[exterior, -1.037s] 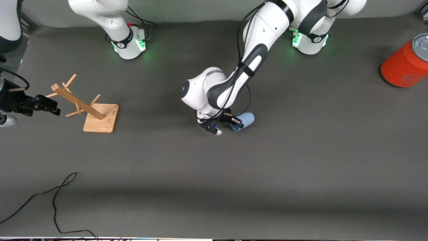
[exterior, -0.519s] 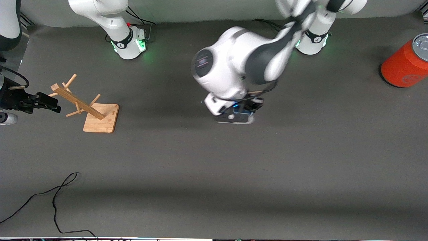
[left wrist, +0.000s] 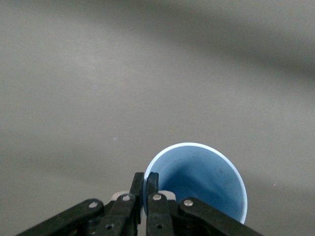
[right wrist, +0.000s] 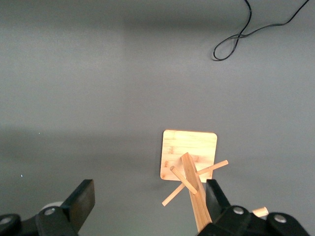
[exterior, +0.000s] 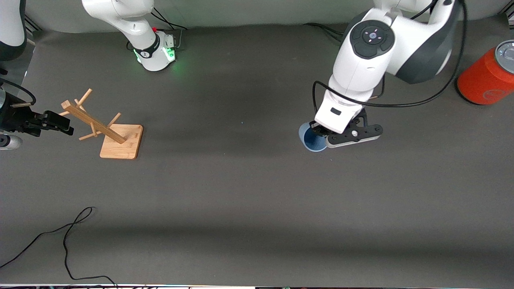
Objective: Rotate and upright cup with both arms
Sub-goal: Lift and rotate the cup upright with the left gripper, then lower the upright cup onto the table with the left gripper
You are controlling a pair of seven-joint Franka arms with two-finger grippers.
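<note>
1. Left wrist view: the left gripper point(left wrist: 146, 184) has its fingers point(left wrist: 152, 183) pinched closed on the rim of the cup point(left wrist: 206, 179), one inside, one outside.
2. The cup point(exterior: 310, 138) hangs mouth up above the bench point(exterior: 241, 192), toward the left arm's end.
3. The right gripper point(right wrist: 147, 194) waits with fingers spread wide above the wooden rack point(right wrist: 189, 162).
4. An orange can point(exterior: 488, 76) stands near the left arm's base.

A dark grey mat is covering the bench point(exterior: 249, 200), a soft band of shadow is lying across it, and green light is glowing along its upper edge.
</note>
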